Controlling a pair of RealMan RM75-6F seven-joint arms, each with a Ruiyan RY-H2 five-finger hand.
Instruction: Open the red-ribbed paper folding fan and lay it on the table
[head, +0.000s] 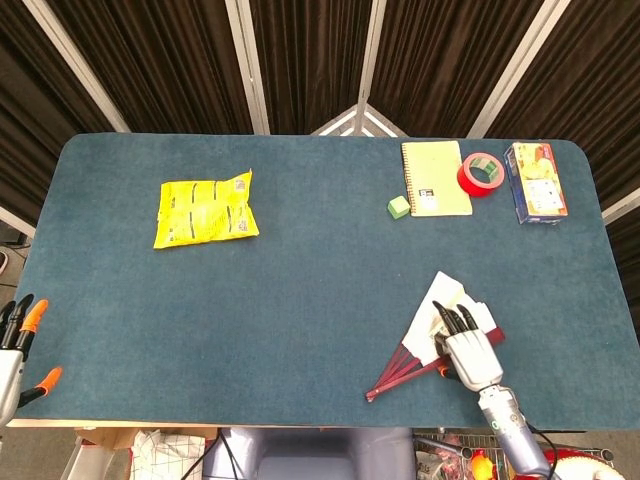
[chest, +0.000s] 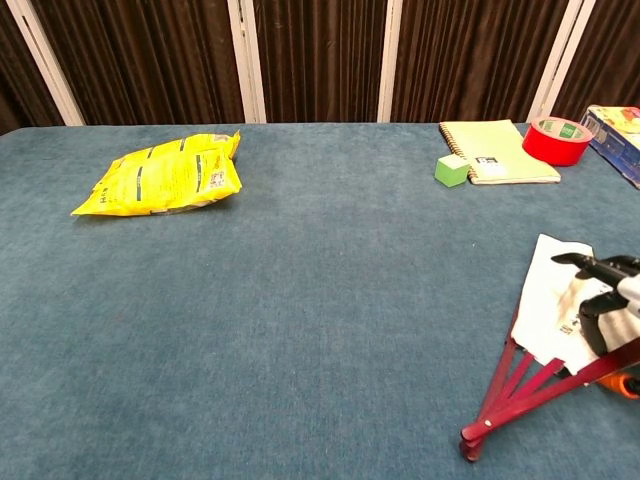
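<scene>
The red-ribbed paper fan (head: 428, 322) lies partly spread on the blue table (head: 300, 300) at the front right. Its pivot (chest: 470, 445) points toward the near edge and its white paper (chest: 545, 300) fans away. My right hand (head: 468, 352) rests on the fan's right side. The dark fingertips (chest: 578, 262) lie on the paper, and the orange-tipped thumb sits on the near side of the outer rib. I see no firm grip. My left hand (head: 14, 345) hovers at the table's front left corner with its fingers apart, holding nothing.
A yellow snack bag (head: 205, 208) lies at the back left. At the back right are a pale green notebook (head: 435, 178), a green cube (head: 399, 207), a red tape roll (head: 479, 174) and a blue box (head: 535, 183).
</scene>
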